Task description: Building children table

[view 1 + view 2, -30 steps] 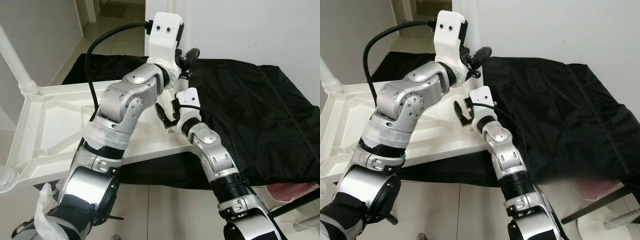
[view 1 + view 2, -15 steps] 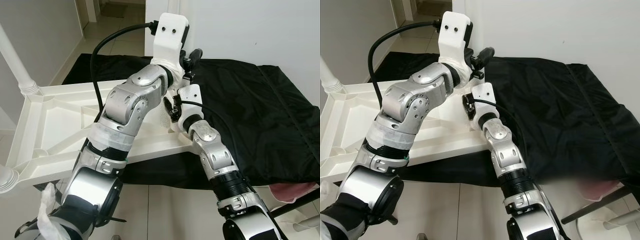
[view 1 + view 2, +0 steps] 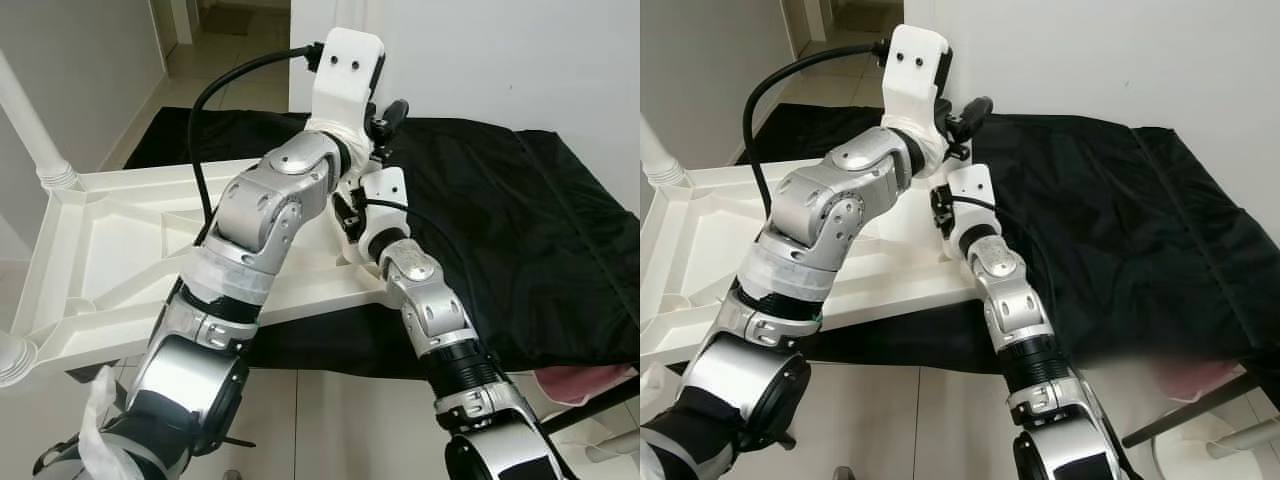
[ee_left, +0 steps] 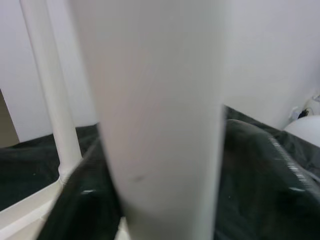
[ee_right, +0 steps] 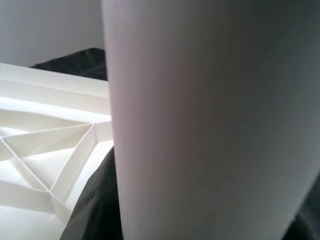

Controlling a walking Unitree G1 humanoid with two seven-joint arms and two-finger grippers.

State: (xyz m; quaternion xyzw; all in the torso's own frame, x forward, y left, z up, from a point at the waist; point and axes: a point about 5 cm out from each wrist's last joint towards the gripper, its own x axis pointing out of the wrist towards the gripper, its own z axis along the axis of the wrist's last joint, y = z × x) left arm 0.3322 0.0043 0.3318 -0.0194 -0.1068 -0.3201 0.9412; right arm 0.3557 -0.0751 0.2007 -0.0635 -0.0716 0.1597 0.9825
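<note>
The left claw [image 3: 385, 120] is raised at about twelve o'clock in the head views, up against a white table leg [image 4: 155, 120] that stands at the near right corner of the overturned white tabletop [image 3: 100, 250]; whether its fingers are spread or pinching the leg I cannot tell, since the wrist housing hides most of them. The right claw [image 3: 345, 215] sits just below it, near the centre of the frame, reaching toward the base of the same leg where it meets the tabletop's corner; its fingers are likewise too hidden to judge. Both wrist views look straight onto a broad, blurred white cylinder very close to the lens, which I take to be this leg, with the ribbed underside of the tabletop [image 5: 45, 145] beside it and a second, already standing leg [image 4: 50, 100] farther back. The tabletop lies upside down, partly on a black cloth [image 3: 500, 230] spread over the low support beneath, with another leg [image 3: 35, 135] upright at nine to ten o'clock. The step in hand looks like seating this leg into its corner socket, one claw steadying high and the other guiding low. The next move probably calls for keeping the leg upright over the socket and pressing or twisting it home without tipping the tabletop off its support.
</note>
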